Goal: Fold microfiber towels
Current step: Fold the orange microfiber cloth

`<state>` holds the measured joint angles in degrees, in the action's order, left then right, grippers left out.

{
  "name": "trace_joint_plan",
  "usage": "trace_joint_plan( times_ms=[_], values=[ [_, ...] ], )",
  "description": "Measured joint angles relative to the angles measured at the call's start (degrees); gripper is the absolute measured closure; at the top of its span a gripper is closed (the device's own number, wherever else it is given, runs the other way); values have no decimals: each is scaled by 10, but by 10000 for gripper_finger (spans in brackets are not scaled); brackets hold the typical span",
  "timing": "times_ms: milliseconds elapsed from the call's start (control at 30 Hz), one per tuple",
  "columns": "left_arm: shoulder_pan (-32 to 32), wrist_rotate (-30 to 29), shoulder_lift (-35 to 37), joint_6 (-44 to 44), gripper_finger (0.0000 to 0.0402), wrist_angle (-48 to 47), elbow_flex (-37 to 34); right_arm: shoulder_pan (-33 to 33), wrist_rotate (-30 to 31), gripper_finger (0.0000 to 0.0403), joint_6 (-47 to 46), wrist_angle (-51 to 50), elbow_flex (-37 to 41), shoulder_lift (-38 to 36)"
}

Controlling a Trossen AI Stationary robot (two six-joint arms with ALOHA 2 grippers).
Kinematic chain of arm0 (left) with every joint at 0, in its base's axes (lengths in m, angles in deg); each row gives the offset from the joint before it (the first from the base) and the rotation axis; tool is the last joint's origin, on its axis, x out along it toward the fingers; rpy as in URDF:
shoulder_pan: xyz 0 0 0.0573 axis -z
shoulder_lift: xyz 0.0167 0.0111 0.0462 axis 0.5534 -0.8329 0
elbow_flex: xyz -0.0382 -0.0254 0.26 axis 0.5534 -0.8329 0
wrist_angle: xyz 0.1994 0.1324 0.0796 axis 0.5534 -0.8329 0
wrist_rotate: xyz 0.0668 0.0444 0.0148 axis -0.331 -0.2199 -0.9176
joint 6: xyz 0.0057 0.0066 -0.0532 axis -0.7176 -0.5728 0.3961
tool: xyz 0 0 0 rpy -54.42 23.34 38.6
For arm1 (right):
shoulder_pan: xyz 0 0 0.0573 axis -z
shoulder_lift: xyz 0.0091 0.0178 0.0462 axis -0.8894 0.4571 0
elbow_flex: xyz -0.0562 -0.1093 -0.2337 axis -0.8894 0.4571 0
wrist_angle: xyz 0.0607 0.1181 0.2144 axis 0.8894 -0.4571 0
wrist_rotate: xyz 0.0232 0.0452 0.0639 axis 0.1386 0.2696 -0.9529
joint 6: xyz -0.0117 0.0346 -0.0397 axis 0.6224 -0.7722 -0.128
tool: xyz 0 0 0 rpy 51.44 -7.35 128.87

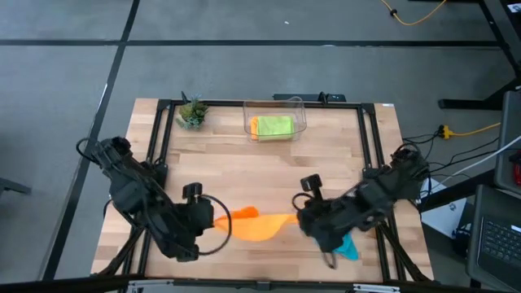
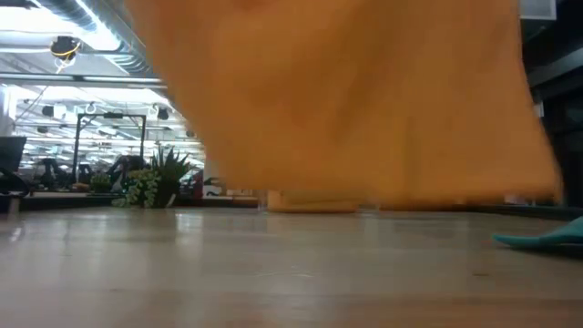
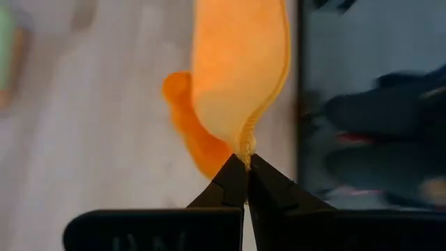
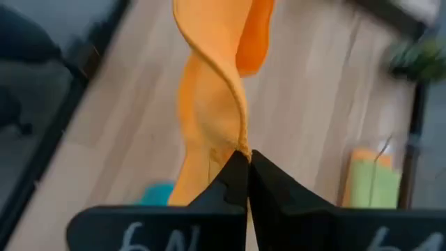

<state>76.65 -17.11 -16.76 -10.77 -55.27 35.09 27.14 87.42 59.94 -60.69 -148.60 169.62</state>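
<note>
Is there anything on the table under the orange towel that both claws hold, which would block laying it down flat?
Nothing visible blocks it. The orange towel hangs between the left claw and the right claw, over bare wood. The teal towel lies off to the side, by the right claw, and the bin and plant stand at the far edge.

High view: overhead, straight down, far enough to take in the whole surface [image 1: 269, 163] and surrounding floor. Low view: at surface height, level toward the room behind; an orange towel [image 2: 355, 100] hangs very close, filling much of its upper part. Each wrist view: looks past its own claw, close to that same towel [image 3: 237, 77] [image 4: 209, 118]. All four views share it.
</note>
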Motion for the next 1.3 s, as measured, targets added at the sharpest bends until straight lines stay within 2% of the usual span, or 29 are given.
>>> trace_joint_plan(
  times_ms=[100,167,300,467,567,600,667,700,767,833,933,967,1000,1033,1100,1133,1167,1200,1233,1300],
  values=[
    [0,23,1,85,401,5,47,-10,33,399,2,4,-44,-3],
    [0,22,1,143,401,4,66,-10,46,399,4,19,-29,-17],
    [-1,17,0,183,401,-31,70,7,34,399,-7,13,9,-16],
    [-19,-5,-2,216,401,-65,28,37,54,399,-22,12,63,-16],
    [-41,-35,1,222,401,-66,-7,55,33,399,-15,10,76,-16],
    [-50,-25,2,231,401,-68,-20,59,28,399,-16,10,76,-16],
    [-67,73,1,245,401,-47,-41,64,38,399,-46,15,76,-16],
    [-69,129,-1,237,401,-5,-56,64,34,399,-54,15,76,-16],
    [-61,214,-7,162,401,95,-81,64,-7,399,-35,15,76,-16],
    [-52,240,-10,127,401,108,-97,60,-11,399,-24,22,76,-16],
    [-59,204,-4,199,401,-12,-99,59,27,399,-44,30,76,-16],
    [-61,193,-3,237,401,-59,-99,60,13,399,-48,39,76,-16],
    [-61,193,-2,277,401,-82,-100,62,-30,399,-39,55,76,-16],
    [-59,207,-2,296,401,-66,-100,62,-86,399,-16,69,76,-16],
    [-53,247,-4,268,401,-2,-100,55,-184,399,32,96,76,-16],
    [-47,256,-4,236,401,28,-101,51,-211,399,47,108,76,-16],
    [-44,262,-4,204,401,56,-101,48,-212,399,49,108,73,-19],
    [-43,263,-3,182,401,71,-99,46,-182,399,44,102,68,-20],
    [-42,256,-2,181,401,64,-97,46,-126,399,28,96,60,-23],
    [-42,237,0,211,401,-4,-90,50,21,399,-14,64,45,-27]
  ],
)
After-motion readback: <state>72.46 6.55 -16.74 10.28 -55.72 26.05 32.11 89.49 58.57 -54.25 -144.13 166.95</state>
